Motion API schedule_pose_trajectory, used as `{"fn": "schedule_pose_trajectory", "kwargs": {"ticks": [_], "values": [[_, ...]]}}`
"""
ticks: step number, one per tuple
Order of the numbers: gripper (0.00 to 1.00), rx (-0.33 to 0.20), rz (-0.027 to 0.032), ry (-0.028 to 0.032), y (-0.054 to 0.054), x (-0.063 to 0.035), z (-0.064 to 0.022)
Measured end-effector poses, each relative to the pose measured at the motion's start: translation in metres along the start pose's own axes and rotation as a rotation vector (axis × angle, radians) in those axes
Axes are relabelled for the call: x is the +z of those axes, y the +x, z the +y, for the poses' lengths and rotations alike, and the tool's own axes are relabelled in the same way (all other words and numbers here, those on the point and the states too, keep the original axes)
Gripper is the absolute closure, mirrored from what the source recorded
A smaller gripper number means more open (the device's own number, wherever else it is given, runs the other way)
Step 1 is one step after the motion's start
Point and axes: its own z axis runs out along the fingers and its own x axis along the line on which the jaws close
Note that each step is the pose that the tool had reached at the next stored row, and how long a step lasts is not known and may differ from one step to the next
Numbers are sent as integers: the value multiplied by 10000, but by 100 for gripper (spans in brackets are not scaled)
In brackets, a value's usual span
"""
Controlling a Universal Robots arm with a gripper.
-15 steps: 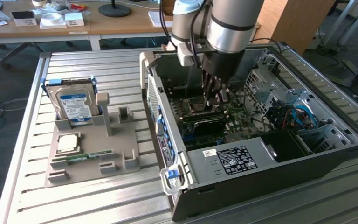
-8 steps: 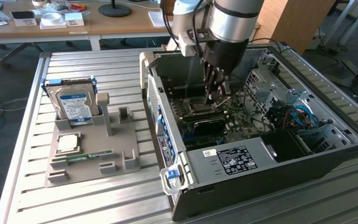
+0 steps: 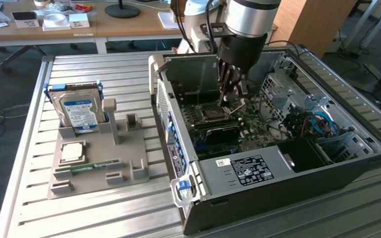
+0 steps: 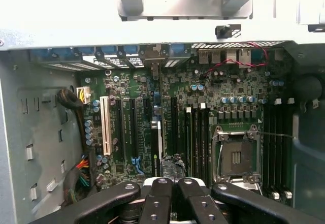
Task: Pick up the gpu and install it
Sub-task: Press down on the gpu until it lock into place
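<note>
My gripper (image 3: 232, 98) reaches down inside the open computer case (image 3: 349, 163), just above the motherboard (image 3: 243, 131). In the wrist view its black fingers (image 4: 157, 196) are pressed together, shut on nothing. The gpu shows edge-on as a thin dark strip, running from the fingers toward the case's rear wall. It stands among the black expansion slots (image 4: 133, 127), beside the white slot (image 4: 105, 125). Whether the card sits fully in a slot I cannot tell.
The CPU socket (image 4: 236, 158) lies close to the gripper, with cable bundles (image 4: 76, 178) at the case wall. Outside the case, a grey fixture (image 3: 97, 183) holds a hard drive (image 3: 78, 106), a processor chip (image 3: 71, 151) and a green memory stick (image 3: 88, 167). Drive cage and blue cables (image 3: 319, 121) are at the exterior view's right.
</note>
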Motion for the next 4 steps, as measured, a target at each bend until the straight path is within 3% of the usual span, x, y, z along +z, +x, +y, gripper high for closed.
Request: {"fn": "schedule_pose_trajectory", "kwargs": {"ticks": [4], "values": [[89,0,2,-1,0,-1,0]]}}
